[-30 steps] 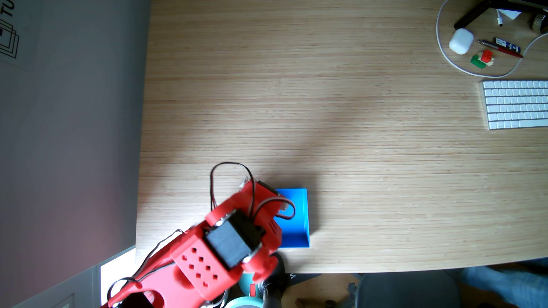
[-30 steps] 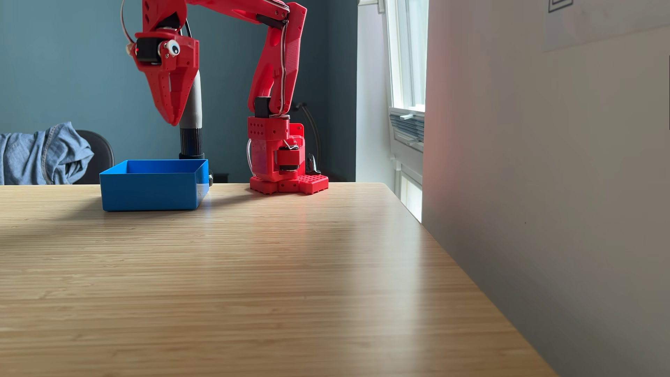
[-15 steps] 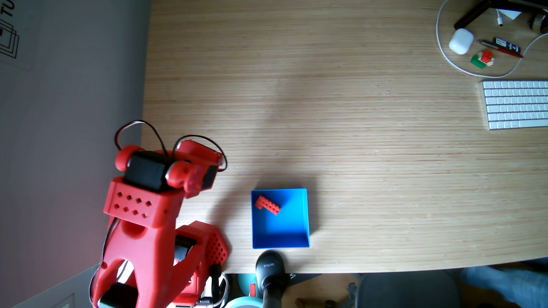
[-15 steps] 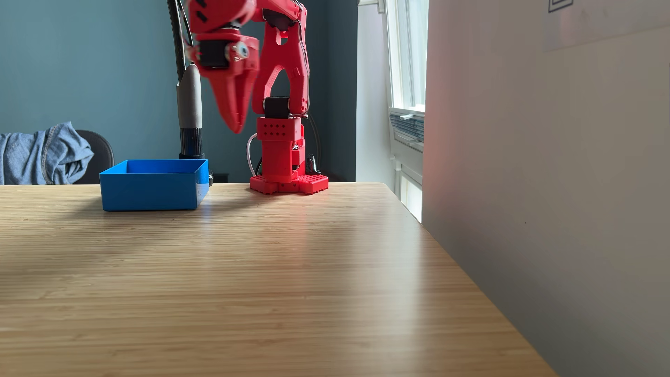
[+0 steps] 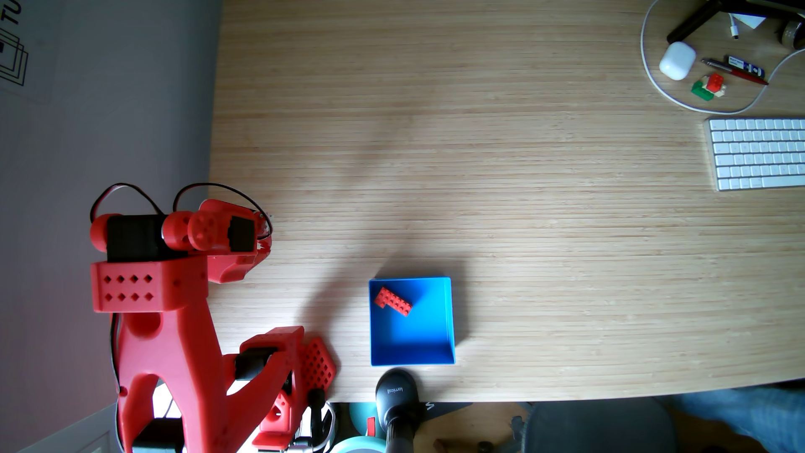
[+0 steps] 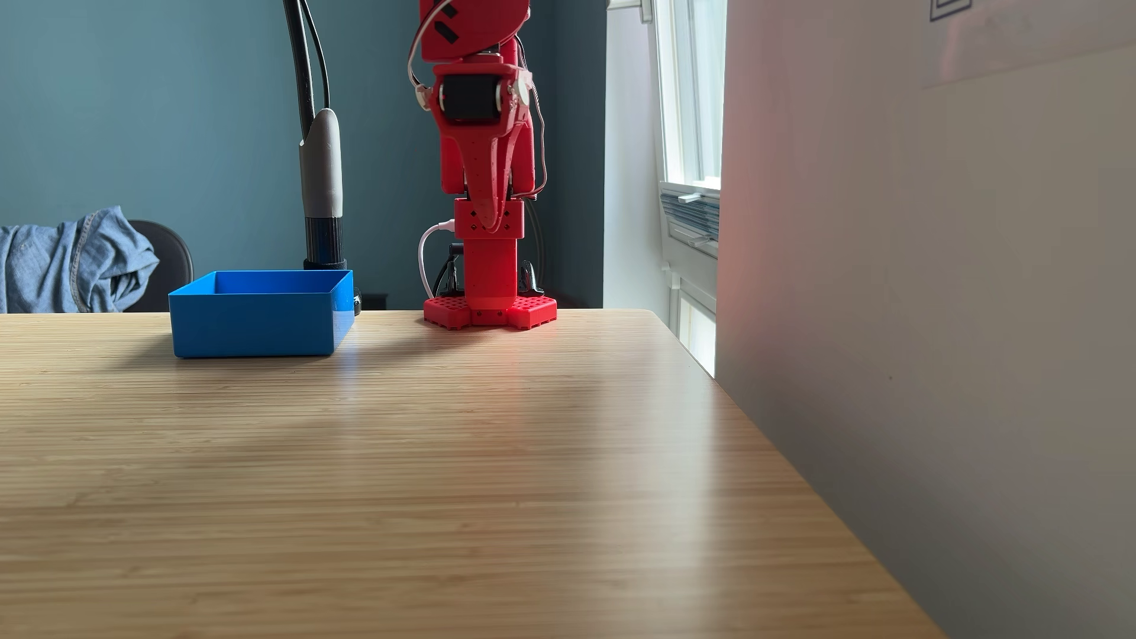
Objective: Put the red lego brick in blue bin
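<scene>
Arm [image 5: 165, 305] swung off blue bin [image 5: 448, 322], uncovering red lego brick [image 5: 393, 300]

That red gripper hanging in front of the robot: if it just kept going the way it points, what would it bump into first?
The gripper points straight down, so it would most likely meet the wooden table in front of the robot's base, or perhaps the base itself; depth is unclear. The blue bin sits off to the side.

Red lego brick [image 5: 393, 301], bright blue bin [image 5: 448, 322], pale striped wooden table [image 5: 522, 218].
</scene>
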